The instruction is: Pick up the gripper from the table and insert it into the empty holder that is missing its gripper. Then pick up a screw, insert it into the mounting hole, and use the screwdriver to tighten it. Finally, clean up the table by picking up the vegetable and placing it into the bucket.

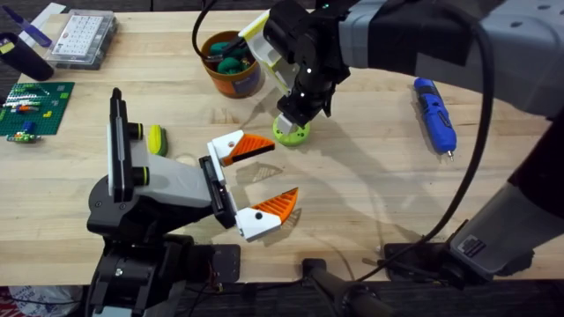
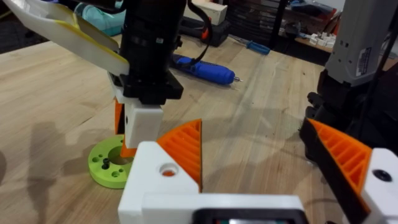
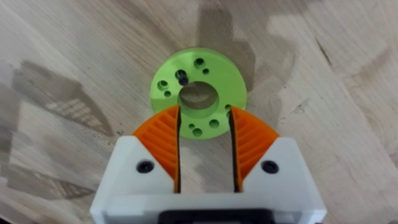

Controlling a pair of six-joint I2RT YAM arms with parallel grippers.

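Bucket (image 1: 233, 73) partly behind right arm (image 1: 423, 44).

Lying on the wooden table: one lime-green plastic disc (image 1: 291, 132), one slim blue screwdriver (image 1: 435, 113), one yellow oblong toy (image 1: 156, 138). Standing there: one round orange bucket (image 1: 233, 76).

A light wooden table (image 1: 370, 167) with plank seams runs under everything; at its far left corner sits a clear plastic organiser box (image 1: 82, 37) with small parts inside — beside it a dark cup (image 1: 26, 60) and a purple-handled tool (image 1: 31, 32); nearer, on the left edge, lies a green studded baseplate (image 1: 35, 107) with small coloured bricks on it.
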